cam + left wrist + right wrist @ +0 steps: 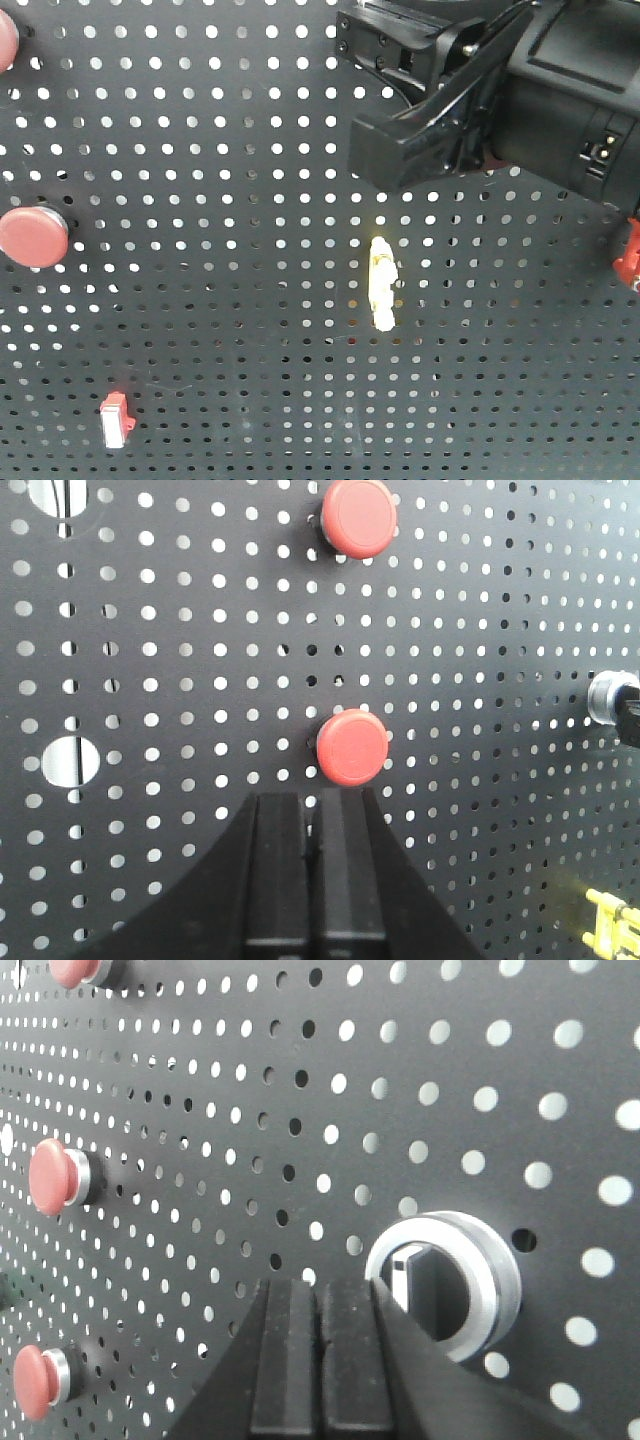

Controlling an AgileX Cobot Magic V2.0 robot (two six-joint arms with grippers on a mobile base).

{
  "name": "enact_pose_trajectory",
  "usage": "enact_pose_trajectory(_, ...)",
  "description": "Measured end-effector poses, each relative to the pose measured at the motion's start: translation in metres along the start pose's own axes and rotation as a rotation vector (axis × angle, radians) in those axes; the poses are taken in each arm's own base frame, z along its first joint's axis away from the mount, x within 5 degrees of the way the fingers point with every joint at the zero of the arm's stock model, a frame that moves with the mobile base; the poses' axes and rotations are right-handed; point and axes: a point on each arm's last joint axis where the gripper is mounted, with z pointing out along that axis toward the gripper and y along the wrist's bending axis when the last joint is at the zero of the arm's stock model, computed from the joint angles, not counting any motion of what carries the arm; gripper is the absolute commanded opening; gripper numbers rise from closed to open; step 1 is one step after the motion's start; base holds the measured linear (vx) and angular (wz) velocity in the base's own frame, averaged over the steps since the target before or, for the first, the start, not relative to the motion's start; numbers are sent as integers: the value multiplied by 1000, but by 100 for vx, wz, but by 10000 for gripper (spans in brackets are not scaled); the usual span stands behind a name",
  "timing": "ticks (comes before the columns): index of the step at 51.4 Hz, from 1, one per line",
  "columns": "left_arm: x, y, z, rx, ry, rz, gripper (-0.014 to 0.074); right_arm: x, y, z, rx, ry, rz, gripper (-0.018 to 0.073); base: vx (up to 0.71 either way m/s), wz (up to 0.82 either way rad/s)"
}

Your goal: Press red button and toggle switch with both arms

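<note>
In the left wrist view a red button (352, 746) sits on the black pegboard just above my left gripper (312, 798), whose jaws are shut and empty. The toggle switch (612, 697) shows at that view's right edge. In the right wrist view its silver ring and black lever (450, 1285) are close to the right of my right gripper (322, 1282), which is shut and empty. I cannot tell whether they touch. In the front view a black arm (480, 90) covers the upper right and hides the toggle switch. The same view shows a red button (35, 235) at the left.
A second red button (358, 517) is above the first. A yellow upright handle (382, 283) stands mid-board. A red-and-white rocker switch (116, 418) is at the lower left. A red part (628, 255) shows at the right edge. Red buttons (55, 1175) line the left.
</note>
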Motion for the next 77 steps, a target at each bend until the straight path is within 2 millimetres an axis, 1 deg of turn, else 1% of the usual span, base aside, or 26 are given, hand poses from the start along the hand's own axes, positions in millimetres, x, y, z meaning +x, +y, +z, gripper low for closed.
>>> enact_pose_trajectory(11, 0, 0, 0, 0, 0, 0, 2, 5, 1, 7, -2, 13, 0, -3, 0, 0)
enact_pose_trajectory(37, 1, 0, 0, -1, 6, 0, 2, 5, 1, 5, -2, 25, -17, -3, 0, 0)
enact_pose_trajectory(46, 1, 0, 0, -1, 6, 0, 2, 5, 0, 1, 0, 53, -40, -3, 0, 0)
enact_pose_trajectory(57, 1, 0, 0, -2, 8, 0, 2, 4, -4, -7, 11, 97, -60, -3, 0, 0)
enact_pose_trajectory(69, 1, 0, 0, -1, 8, 0, 2, 4, -4, -7, 12, 102, -63, -3, 0, 0)
enact_pose_trajectory(73, 1, 0, 0, -1, 8, 0, 2, 2, -4, -10, 13, 100, -63, -3, 0, 0)
enact_pose_trajectory(77, 1, 0, 0, -1, 8, 0, 2, -2, -5, -19, 16, 104, -62, -3, 0, 0)
